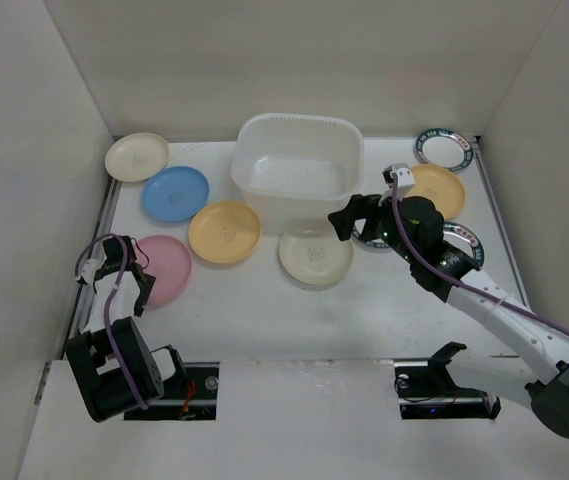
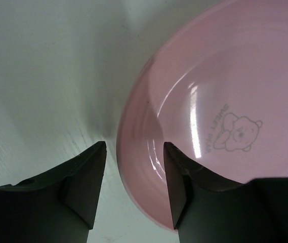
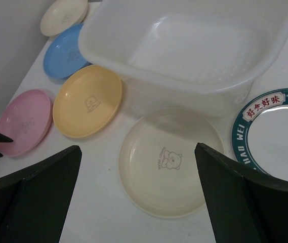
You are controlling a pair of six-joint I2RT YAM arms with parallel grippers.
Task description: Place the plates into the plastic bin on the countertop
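The plastic bin stands at the back centre and looks empty; it also shows in the right wrist view. Several plates lie round it on the countertop: cream, blue, yellow-orange, pink, cream, yellow-orange and teal-rimmed ones. My left gripper is closing, its jaws straddling the pink plate's left rim. My right gripper is open wide above the near cream plate, holding nothing.
White walls close in the countertop on the left, back and right. A teal-rimmed plate lies just right of the cream plate, partly under my right arm. The pink plate lies close to the left wall.
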